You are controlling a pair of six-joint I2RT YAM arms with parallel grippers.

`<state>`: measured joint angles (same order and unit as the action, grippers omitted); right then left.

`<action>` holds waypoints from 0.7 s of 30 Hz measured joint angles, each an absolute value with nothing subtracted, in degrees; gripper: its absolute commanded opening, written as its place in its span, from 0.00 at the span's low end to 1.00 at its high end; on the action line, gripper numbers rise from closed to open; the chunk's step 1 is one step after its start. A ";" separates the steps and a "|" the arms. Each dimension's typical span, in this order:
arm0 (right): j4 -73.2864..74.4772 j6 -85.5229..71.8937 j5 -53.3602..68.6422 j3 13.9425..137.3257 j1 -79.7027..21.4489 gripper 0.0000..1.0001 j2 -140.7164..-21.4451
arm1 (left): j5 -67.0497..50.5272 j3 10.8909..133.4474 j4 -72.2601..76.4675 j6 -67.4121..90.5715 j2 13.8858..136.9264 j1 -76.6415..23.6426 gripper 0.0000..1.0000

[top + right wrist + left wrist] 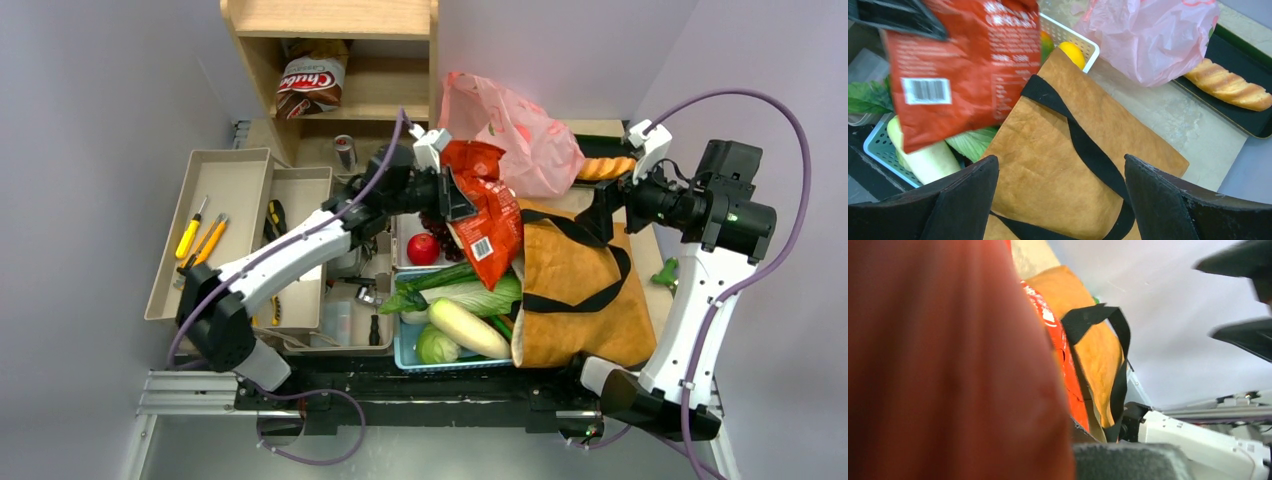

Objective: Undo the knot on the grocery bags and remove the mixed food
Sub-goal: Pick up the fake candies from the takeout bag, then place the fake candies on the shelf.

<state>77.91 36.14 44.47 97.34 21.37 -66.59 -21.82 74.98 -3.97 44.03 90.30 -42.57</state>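
My left gripper (455,192) is shut on the top of a red snack bag (487,222), which hangs over the white basket (404,228) and the brown paper bag (580,290). In the left wrist view the snack bag (948,365) is a red blur filling the left side. My right gripper (1060,157) stands open above the brown bag (1048,125) and touches nothing. The pink plastic bag (520,135) lies slumped behind; its knot is hidden. An apple (423,248), cucumber (440,278), napa cabbage (485,295) and daikon (470,328) lie in the baskets. A lemon (1071,52) peeks out by the brown bag.
A baguette (605,167) lies on a black tray (1248,125) at the back right. A wooden shelf (330,40) with a Chubs bag (310,85) stands at the back. Beige tool trays (215,200) sit on the left, a can (345,152) behind them.
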 measured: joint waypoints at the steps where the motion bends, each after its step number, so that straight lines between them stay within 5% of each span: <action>1: 77.62 35.97 44.47 97.34 21.37 0.92 -66.61 | -22.06 75.90 -5.61 41.52 88.40 -42.17 0.00; 11: 75.53 34.59 45.06 97.32 21.37 0.92 -66.70 | -22.33 87.07 -14.81 7.46 74.41 -32.58 0.00; 21: 68.79 27.14 54.17 93.36 19.09 0.91 -65.82 | -36.40 83.61 -13.54 -46.63 71.11 -27.24 0.00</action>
<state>68.79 27.14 54.17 93.36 19.09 -65.82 -36.40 83.61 -13.54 -46.63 71.11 -27.24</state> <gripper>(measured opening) 0.917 0.006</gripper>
